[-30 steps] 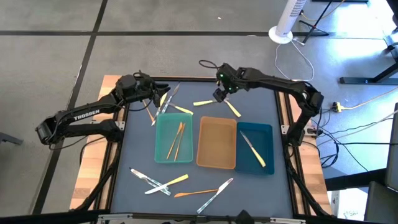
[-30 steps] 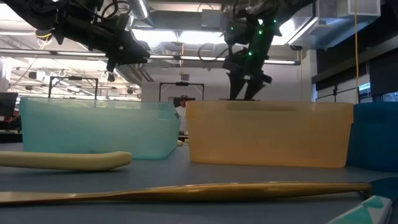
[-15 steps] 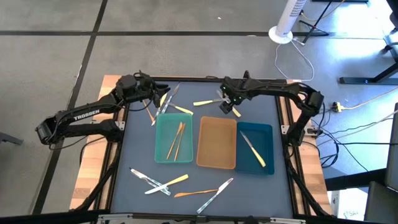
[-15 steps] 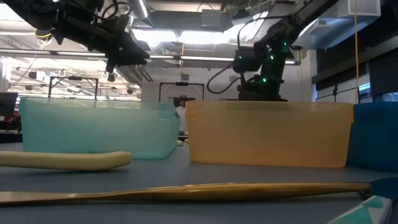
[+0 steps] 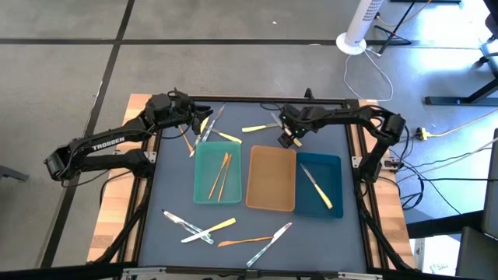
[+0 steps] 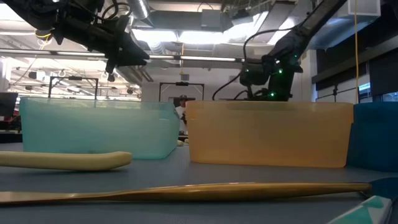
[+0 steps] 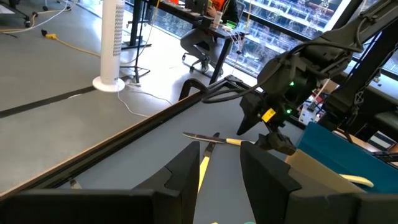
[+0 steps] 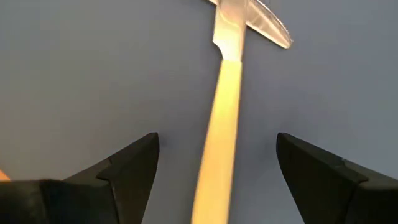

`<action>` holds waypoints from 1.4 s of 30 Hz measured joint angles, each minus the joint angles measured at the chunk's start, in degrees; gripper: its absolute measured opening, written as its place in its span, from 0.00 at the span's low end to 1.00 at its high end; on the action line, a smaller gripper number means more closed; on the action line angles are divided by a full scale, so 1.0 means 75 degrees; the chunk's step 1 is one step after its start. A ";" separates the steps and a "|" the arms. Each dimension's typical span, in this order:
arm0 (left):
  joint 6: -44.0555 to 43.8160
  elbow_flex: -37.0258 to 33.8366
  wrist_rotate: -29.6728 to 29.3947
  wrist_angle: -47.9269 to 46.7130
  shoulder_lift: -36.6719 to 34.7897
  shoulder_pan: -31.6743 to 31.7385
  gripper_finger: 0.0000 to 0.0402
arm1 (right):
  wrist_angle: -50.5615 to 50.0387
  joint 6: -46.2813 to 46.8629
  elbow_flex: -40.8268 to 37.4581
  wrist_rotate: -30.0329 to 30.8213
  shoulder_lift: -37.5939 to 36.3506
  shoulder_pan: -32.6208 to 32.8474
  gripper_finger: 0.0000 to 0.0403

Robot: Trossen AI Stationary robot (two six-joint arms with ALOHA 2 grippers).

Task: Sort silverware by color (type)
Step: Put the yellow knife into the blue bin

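My left gripper hangs above the table's far left, part open and empty. My right gripper is low over the table just beyond the tan tray. It is open, with one finger on each side of a yellow-handled utensil that lies flat on the mat, and it touches nothing. In the low view the right gripper sinks behind the tan tray's rim. The teal tray holds two gold utensils. The dark-blue tray holds one yellow-handled utensil. My left gripper has nothing between its two fingers.
More utensils lie on the mat: a yellow-handled one at the far middle, some around my left gripper, and several near the front edge. The three trays stand side by side in the middle.
My right gripper has gone down and toward the near right, from above the far middle to just over the mat beside the tan tray. It has turned as it went, and its open fingers now straddle the yellow-handled utensil. My left gripper has kept still.
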 joint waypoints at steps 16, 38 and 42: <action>0.0000 0.0000 0.0000 0.0001 0.0000 0.0000 0.27 | 0.0372 -0.0021 -0.0188 -0.0134 -0.0012 0.0000 0.55; 0.0012 0.0000 0.0000 0.0000 0.0000 -0.0001 0.27 | 0.0366 -0.0006 -0.0188 -0.0128 -0.0003 0.0000 0.25; 0.0012 0.0000 0.0000 0.0000 0.0000 0.0000 0.27 | 0.0363 -0.0003 -0.0188 -0.0128 0.0000 0.0000 0.21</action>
